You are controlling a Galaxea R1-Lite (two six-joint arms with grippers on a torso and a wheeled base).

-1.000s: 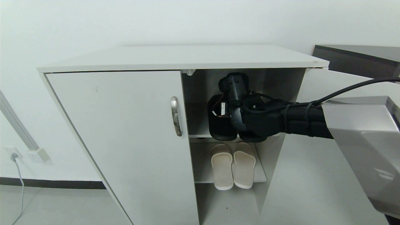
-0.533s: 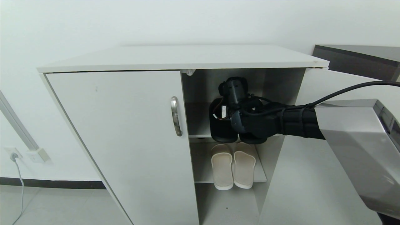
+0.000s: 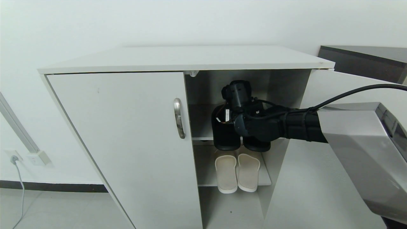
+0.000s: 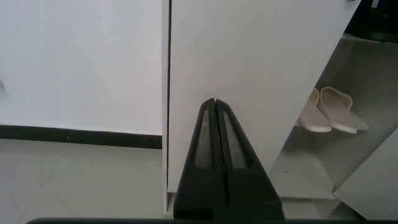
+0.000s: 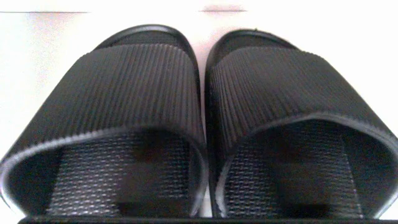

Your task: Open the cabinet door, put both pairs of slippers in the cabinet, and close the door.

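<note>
Cabinet holds beige slippers low — right hand releases black slippers at upper shelf, left hand closed.

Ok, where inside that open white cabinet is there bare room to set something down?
Barest: the white cabinet's bottom floor, below the cream slippers. Also a strip of the upper shelf between the closed left door and the black ribbed slippers. Crowded: the upper shelf's right side, with those slippers and the right arm.
</note>
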